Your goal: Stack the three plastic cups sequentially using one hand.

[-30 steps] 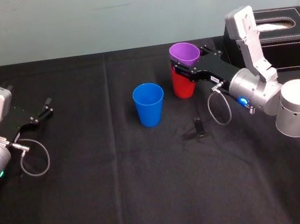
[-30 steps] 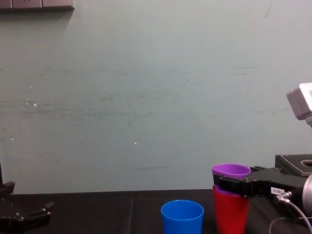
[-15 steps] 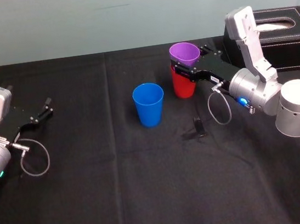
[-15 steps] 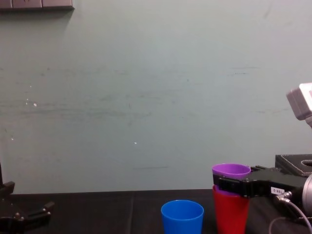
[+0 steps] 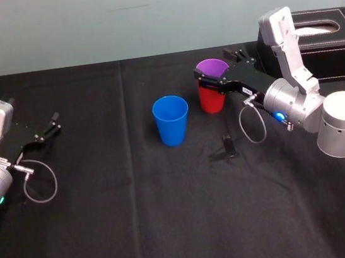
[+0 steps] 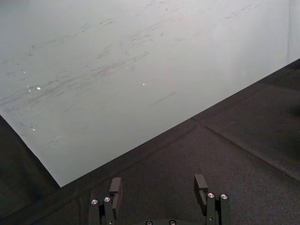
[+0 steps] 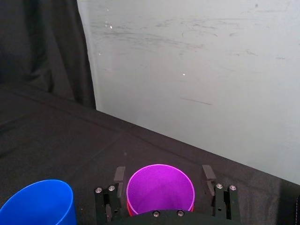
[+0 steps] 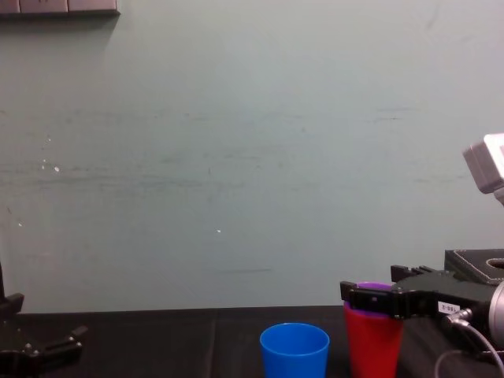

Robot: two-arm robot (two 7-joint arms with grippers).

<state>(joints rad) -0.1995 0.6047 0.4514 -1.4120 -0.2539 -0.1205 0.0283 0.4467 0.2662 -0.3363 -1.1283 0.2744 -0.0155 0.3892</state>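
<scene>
Just right of middle on the black table [image 5: 140,222]: purple cup [image 5: 213,69] nested deep in red cup [image 5: 212,101], upright, with little more than the purple rim proud of the red one. Blue cup [image 5: 171,121] alone, upright and open-mouthed, near the pair on the robot's left, not touching it.

Right gripper [image 5: 215,67] level with the purple rim, fingers [image 7: 120,174] spread to either side of it. Slight gap on each side in the right wrist view; by that look, gripping nothing. Left gripper [image 6: 158,183] parked well apart near the table's left edge, fingers parted, empty. Black box [image 5: 329,35] behind the right arm, no part of the task.

Step in hand, as judged: close of the first stacking, purple into red done, blue not yet stacked.

Next move, as judged: clear the right gripper from the pair without tipping it, then either close on the blue cup's wall and lower it squarely into the purple mouth, or carry the pair into the blue one. Calls for level rims and aligned axes, given the close taper, and the same arm throughout, per the task.
</scene>
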